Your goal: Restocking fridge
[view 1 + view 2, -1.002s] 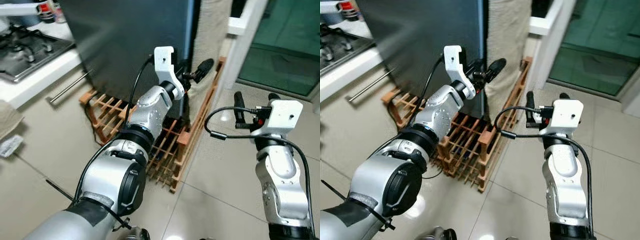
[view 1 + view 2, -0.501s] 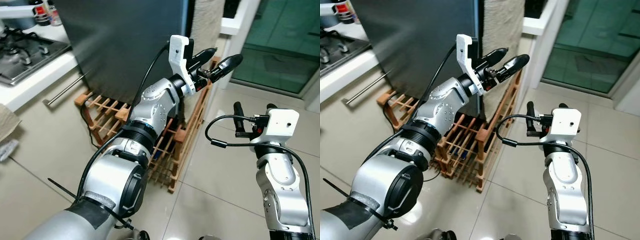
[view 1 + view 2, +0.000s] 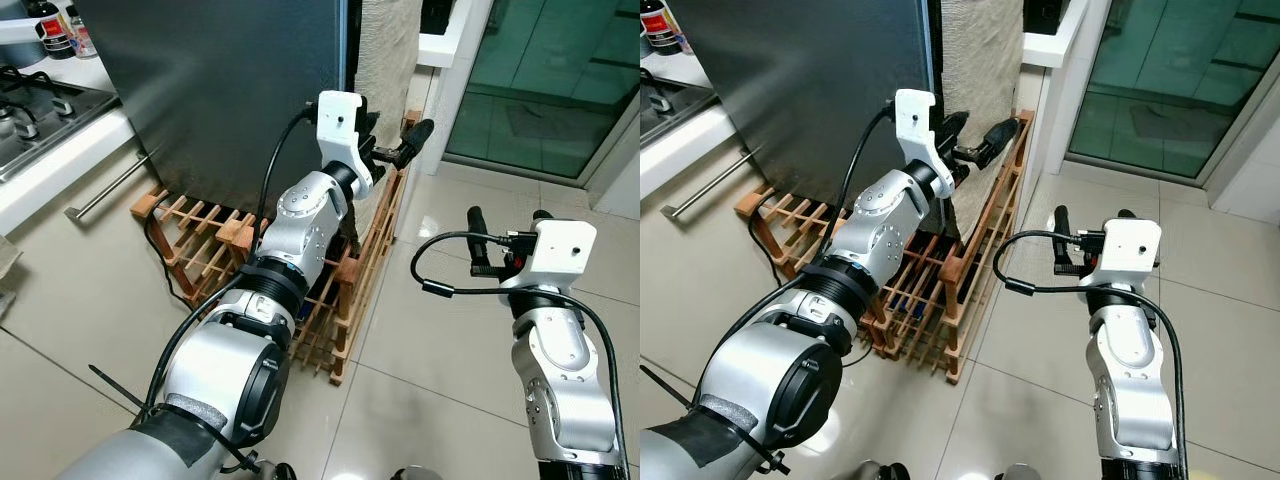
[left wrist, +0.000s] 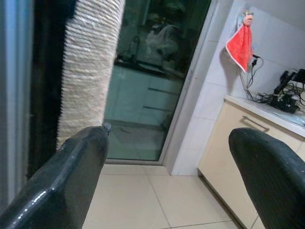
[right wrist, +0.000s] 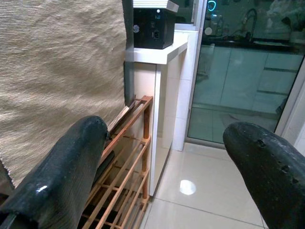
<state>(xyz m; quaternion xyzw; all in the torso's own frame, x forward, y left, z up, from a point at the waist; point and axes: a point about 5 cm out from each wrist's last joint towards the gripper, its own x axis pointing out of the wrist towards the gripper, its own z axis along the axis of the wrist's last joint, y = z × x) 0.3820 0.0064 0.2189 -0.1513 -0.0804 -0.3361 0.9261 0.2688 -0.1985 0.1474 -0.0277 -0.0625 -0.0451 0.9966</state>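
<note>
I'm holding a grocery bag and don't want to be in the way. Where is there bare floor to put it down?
Bare tile floor lies between the wooden rack and the glass door, around the right gripper. More lies between the rack and the counter. The fridge front is crowded: the rack sits under it, and the open left gripper is at its edge.

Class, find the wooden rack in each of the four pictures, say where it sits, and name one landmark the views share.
Left eye view: wooden rack on the floor, below the left arm.
Right eye view: the rack, same place, under the dark fridge.
Left wrist view: not in it.
Right wrist view: its end frame, under the woven cloth.
Shared landmark: the green glass door.
</note>
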